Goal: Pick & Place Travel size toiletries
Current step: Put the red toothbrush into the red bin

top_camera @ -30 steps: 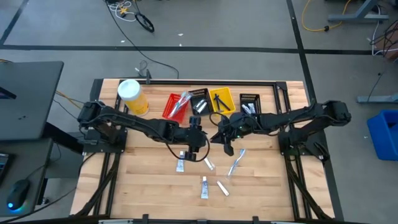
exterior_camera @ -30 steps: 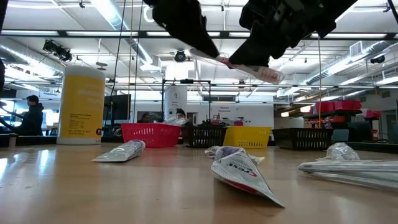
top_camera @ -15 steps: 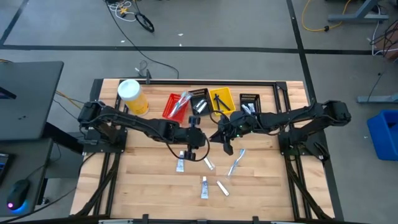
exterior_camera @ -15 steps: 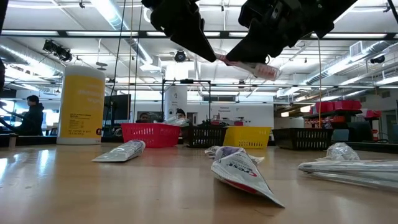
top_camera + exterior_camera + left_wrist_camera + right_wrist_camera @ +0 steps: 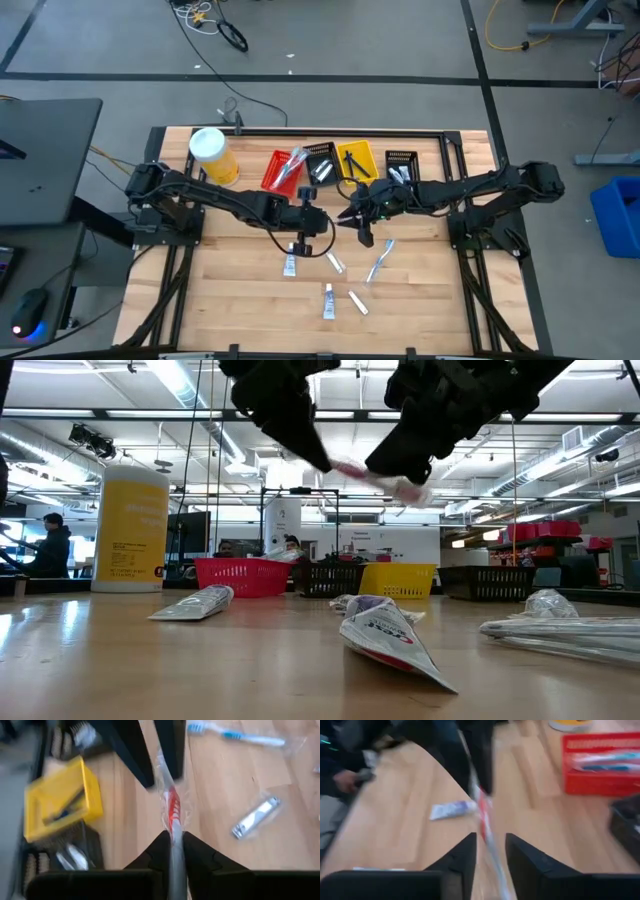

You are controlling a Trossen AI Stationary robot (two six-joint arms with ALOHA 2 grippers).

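left gripper (image 5: 172,851) – pinching wrapped toothbrush (image 5: 171,812); right gripper (image 5: 490,852) – fingers spread around it

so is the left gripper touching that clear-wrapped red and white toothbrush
Touching. In the left wrist view, the left gripper's two dark fingers pinch the clear-wrapped red and white toothbrush, no gap on either side.

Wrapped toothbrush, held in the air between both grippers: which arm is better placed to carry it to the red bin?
Left, probably. The left gripper is shut on the wrapped toothbrush, and the red bin lies on its side of the table. The right gripper would have to reach across it.
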